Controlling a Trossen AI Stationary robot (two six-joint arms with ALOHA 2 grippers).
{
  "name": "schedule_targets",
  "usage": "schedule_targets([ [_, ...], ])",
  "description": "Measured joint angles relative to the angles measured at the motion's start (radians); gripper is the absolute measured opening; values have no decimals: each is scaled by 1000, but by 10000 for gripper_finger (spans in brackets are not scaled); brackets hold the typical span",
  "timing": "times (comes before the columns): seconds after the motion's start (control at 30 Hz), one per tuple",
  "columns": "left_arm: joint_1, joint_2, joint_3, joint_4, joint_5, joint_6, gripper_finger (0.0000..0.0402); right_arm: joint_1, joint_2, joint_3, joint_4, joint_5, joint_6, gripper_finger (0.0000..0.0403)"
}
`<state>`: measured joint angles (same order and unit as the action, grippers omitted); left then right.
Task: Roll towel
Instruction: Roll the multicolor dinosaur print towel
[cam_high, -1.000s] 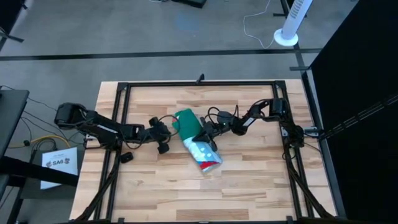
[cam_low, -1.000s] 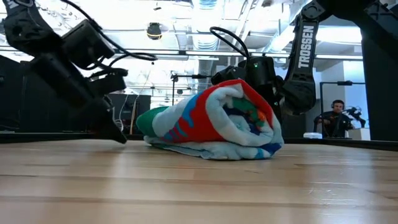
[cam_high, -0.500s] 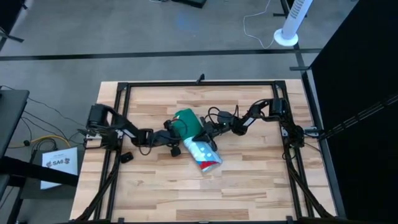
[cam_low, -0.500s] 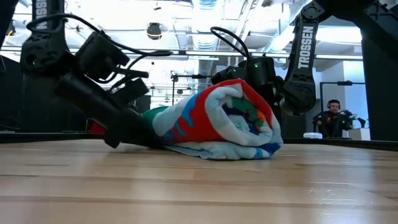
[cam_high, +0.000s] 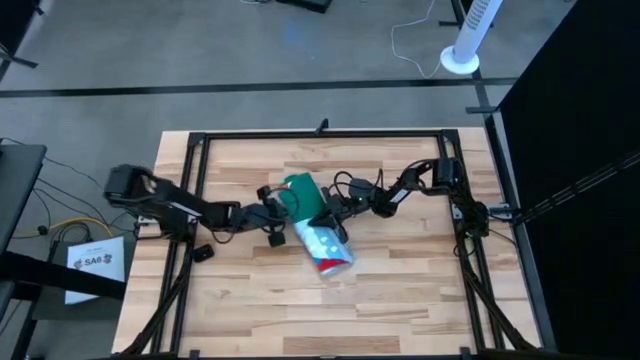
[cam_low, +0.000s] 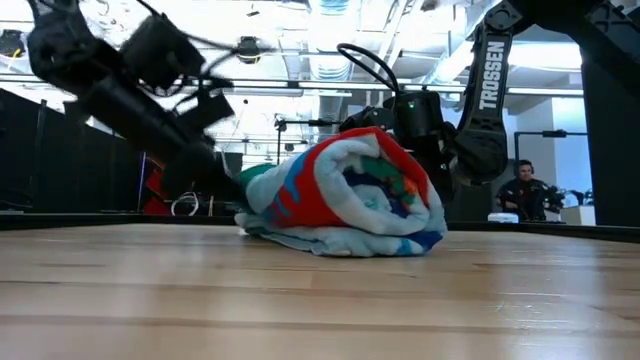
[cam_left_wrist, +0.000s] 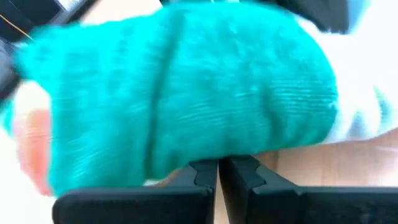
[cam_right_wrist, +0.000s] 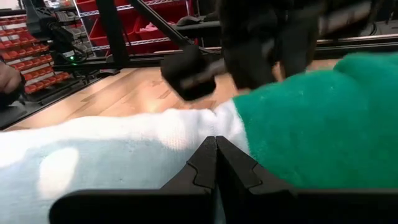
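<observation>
The towel (cam_high: 318, 232) lies as a thick roll in the middle of the wooden table, slanting from its green far end (cam_high: 296, 190) to its printed near end (cam_low: 385, 195). My left gripper (cam_high: 277, 213) is shut and sits low at the roll's left side, with green cloth filling the left wrist view (cam_left_wrist: 186, 93). My right gripper (cam_high: 327, 215) is shut at the roll's right side, where white cloth meets green cloth (cam_right_wrist: 233, 121). My left gripper touches the green part of the roll (cam_left_wrist: 205, 152) with its shut fingertips, near the roll's far end. It comes slanting down from the table's left, close to the tabletop. The roll lies on the table. My right gripper has its shut fingertips against the roll's right side at the white-green border (cam_right_wrist: 217, 127). It comes from the table's right, about level. Nothing is pinched between the fingers.
A black frame (cam_high: 320, 133) runs round the tabletop. A small black part (cam_high: 203, 252) lies on the table near the left rail. Bare wood (cam_high: 330, 310) stretches toward the near edge. A seated person (cam_low: 525, 190) shows in the room beyond.
My left gripper has gone toward the table's right, dipped low to the tabletop and met the green side of the roll, then risen a little. The roll has been nudged and its printed end sits slightly turned. My right gripper has kept still.
</observation>
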<state>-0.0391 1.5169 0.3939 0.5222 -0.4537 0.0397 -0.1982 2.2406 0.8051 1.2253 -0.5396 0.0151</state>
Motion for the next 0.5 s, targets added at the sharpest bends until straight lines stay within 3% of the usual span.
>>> schedule_targets([
  [0.2,5,-139,0,-17,-20,98,0,-1,0,0,-2,-2,4,0],
  [0.5,28,-77,-17,-62,-22,27,0,-1,0,0,-2,-4,11,0],
])
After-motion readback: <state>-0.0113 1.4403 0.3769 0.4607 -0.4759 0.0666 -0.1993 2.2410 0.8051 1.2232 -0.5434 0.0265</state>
